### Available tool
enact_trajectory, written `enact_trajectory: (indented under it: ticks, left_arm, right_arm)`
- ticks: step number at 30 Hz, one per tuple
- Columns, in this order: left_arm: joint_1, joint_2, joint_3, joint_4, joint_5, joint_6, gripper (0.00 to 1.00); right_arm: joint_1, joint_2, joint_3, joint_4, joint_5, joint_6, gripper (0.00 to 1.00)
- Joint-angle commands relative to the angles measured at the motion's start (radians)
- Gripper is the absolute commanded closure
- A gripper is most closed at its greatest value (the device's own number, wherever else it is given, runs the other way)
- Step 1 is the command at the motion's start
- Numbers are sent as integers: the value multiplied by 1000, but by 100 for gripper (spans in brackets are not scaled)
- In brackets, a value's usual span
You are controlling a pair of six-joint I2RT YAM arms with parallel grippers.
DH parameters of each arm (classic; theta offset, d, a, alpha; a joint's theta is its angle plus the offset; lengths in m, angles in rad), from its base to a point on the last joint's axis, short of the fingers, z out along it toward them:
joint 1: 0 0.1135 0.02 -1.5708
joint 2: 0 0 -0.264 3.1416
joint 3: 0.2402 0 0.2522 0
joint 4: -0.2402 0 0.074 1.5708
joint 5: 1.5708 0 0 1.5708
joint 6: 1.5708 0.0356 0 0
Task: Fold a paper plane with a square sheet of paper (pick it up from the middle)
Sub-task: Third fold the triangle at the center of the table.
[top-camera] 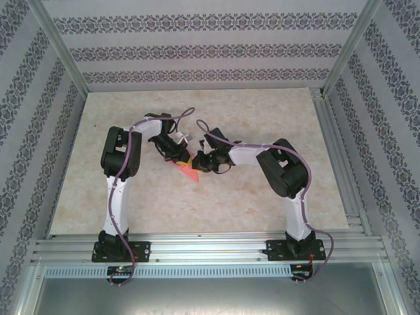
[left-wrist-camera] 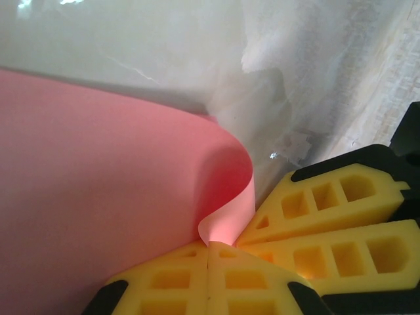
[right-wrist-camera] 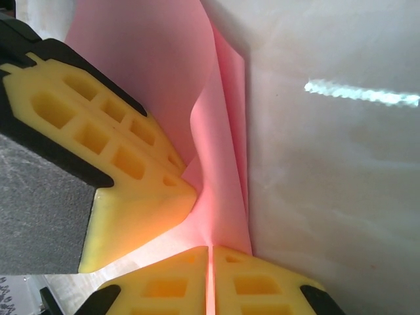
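Two grippers meet over the pink-red sheet of paper (top-camera: pixel 191 172) near the middle of the marbled table (top-camera: pixel 262 125), well clear of every edge. The left gripper (left-wrist-camera: pixel 209 252) pinches a curled-over edge between closed fingers. The right gripper (right-wrist-camera: pixel 210 256), just beside it, is still slightly open around a creased, layered fold. The paper is plain, unmarked and bowed.
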Motion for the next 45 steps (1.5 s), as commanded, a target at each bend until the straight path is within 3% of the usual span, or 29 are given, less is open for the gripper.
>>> enact_trajectory:
  ticks: [1,8,23,36,45]
  left_arm:
    - [20,1,2,-35,-96,15,100]
    - [20,-10,-4,-35,-96,13,100]
    - [20,-14,-12,-33,-107,6,100]
    - [21,-16,-9,-33,-114,-1,99]
    - [22,-19,-11,-36,-122,0,99]
  right_arm:
    - [-4,-29,-16,-4,1,6,89]
    - [-31,-104,-15,40,-8,25,89]
    - [-33,14,59,64,-45,46,90]
    - [-24,63,117,-140,65,-22,91]
    - [-40,-2,137,-48,1,20,91]
